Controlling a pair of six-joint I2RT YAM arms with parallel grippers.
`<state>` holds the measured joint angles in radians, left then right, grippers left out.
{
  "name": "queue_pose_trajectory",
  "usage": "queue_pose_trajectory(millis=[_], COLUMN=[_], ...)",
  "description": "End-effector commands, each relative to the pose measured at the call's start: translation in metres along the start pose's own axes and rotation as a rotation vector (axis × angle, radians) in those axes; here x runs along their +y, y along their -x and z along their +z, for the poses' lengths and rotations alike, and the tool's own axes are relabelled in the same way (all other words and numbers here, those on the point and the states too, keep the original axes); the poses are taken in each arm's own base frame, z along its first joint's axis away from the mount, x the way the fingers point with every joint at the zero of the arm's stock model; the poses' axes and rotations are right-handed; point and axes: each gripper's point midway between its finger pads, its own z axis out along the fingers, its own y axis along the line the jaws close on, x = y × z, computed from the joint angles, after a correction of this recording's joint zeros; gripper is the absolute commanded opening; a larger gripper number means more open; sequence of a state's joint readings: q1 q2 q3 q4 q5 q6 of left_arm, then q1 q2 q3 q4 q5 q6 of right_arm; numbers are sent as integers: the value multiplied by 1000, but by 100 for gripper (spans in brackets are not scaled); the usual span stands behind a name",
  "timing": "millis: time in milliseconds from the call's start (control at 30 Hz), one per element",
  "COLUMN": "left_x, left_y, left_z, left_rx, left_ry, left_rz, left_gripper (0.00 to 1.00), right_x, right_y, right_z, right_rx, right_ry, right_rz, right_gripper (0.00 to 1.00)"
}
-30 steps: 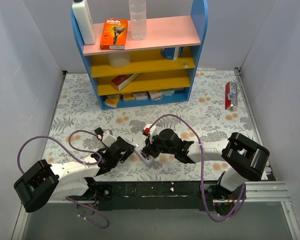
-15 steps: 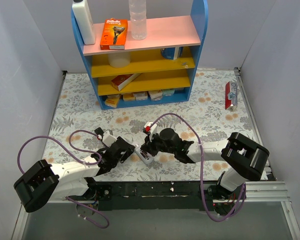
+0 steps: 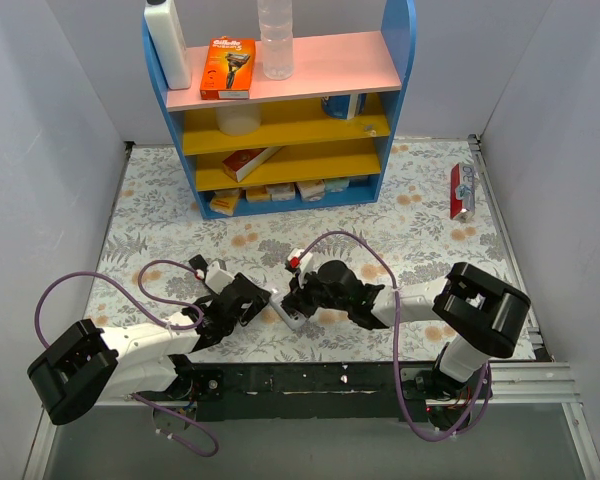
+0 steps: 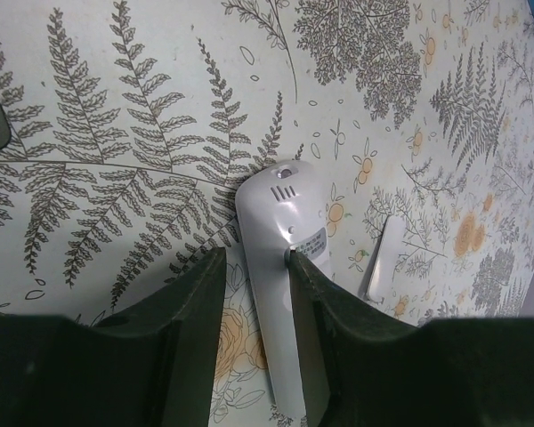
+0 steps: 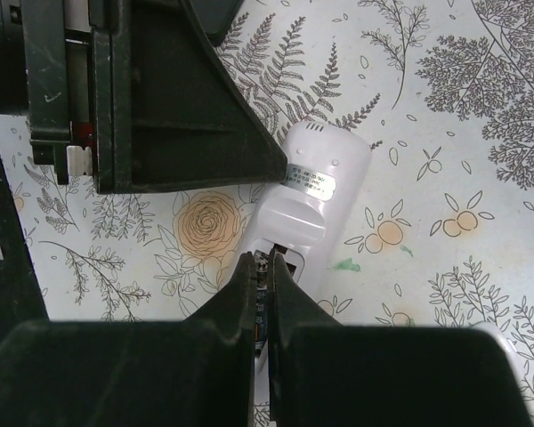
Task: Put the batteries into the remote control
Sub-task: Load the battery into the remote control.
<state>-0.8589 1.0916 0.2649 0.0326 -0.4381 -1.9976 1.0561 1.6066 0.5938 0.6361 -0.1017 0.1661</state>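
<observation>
The white remote control (image 4: 280, 231) lies back-up on the flowered tabletop, in front of the arm bases (image 3: 289, 319). My left gripper (image 4: 255, 256) is shut on its narrow body, its right finger pressed to the side by the label. The remote control's battery bay is open at its lower end (image 5: 325, 178). My right gripper (image 5: 262, 260) is fully shut, with no battery between its fingers. Its finger tips sit at the mouth of the open bay. Both grippers meet over the remote control in the top view, left gripper (image 3: 263, 303) and right gripper (image 3: 298, 298).
A thin white strip, which looks like the battery cover (image 4: 383, 258), lies just right of the remote. A blue shelf unit (image 3: 280, 110) with boxes and bottles stands at the back. A red pack (image 3: 462, 190) lies at the far right. Grey walls close in both sides.
The right arm's forearm has shifted slightly left and lower. Both grippers stay shut at the remote.
</observation>
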Motion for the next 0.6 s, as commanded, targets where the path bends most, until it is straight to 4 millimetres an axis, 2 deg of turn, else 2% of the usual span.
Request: queue_pose_trajectory(millis=[0,233,400,567], left_x=[-10,-12,-13,-16], left_y=[4,5,4,4], left_z=[-1,-2,-2,-2], left_rx=[-9,-11,-7,-2], left_ry=[-21,-30,-43,-53], left_rz=[-50,-54,-53,-56], left_gripper=[34,34,34,34], right_x=[1,-3,-9,-11], right_y=[-2,-11,-15,-12], right_z=[0,-3,-1,6], right_rx=[-18,37,91,107], right_ry=[3,-25,-61,-73], right_rz=[-1,5,13,15], right_gripper=[1,2,13,19])
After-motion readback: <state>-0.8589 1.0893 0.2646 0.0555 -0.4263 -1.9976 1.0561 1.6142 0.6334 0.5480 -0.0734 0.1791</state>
